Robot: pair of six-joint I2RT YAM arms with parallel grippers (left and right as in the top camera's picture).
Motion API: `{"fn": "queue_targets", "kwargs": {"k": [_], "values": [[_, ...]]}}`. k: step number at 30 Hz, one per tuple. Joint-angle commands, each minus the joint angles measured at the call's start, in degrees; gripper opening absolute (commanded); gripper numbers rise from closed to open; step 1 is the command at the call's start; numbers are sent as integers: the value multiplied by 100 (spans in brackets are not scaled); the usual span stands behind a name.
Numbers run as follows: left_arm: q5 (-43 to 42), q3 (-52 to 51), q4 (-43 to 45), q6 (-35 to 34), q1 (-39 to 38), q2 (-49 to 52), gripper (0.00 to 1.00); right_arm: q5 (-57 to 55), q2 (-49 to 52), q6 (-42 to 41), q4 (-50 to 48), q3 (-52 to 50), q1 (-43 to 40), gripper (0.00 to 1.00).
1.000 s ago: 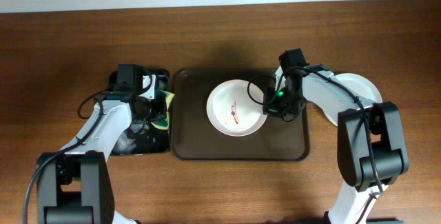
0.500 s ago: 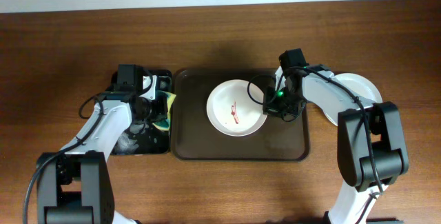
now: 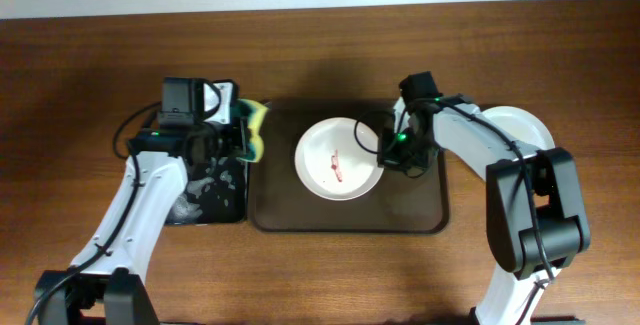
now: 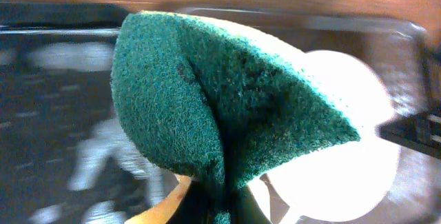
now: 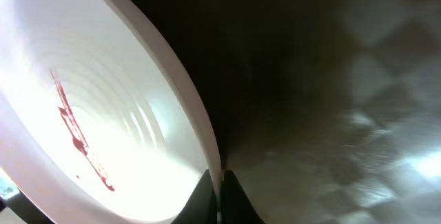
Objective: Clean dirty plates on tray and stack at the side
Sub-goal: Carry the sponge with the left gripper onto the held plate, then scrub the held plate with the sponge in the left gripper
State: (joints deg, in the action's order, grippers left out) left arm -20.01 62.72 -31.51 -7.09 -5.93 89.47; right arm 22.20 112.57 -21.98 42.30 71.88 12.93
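Observation:
A white plate [image 3: 338,158] with a red sauce smear lies on the dark brown tray [image 3: 410,210]. My right gripper [image 3: 388,151] is shut on the plate's right rim, which passes between its fingertips in the right wrist view [image 5: 220,196], where the smeared plate [image 5: 103,114] tilts above the tray floor [image 5: 331,114]. My left gripper [image 3: 243,131] is shut on a folded sponge [image 3: 256,129], green-faced with a yellow back, held over the tray's left edge. In the left wrist view the green sponge [image 4: 220,107] fills the frame, with the plate [image 4: 344,162] behind it.
A narrower black tray [image 3: 205,193] with wet smears lies left of the brown tray. White plates [image 3: 518,131] sit on the table to the right, partly under my right arm. Wooden tabletop surrounds everything.
My left arm has lifted the sponge off the black tray and carried it right, to the brown tray's left edge. The plate has shifted slightly left in my right gripper.

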Motion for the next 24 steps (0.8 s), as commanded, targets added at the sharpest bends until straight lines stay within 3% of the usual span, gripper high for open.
{"fn": "queue_targets", "kwargs": {"k": [1, 12, 24], "values": [[-621, 26, -7, -326, -490, 63, 0, 118, 72, 61, -90, -31, 293, 4], [-619, 26, 588, -2815, -1668, 1099, 0, 118, 72, 48, -111, -31, 361, 4], [-1325, 22, 1233, -3276, -1912, 2035, 0, 116, 72, 46, -111, -31, 361, 4]]}}
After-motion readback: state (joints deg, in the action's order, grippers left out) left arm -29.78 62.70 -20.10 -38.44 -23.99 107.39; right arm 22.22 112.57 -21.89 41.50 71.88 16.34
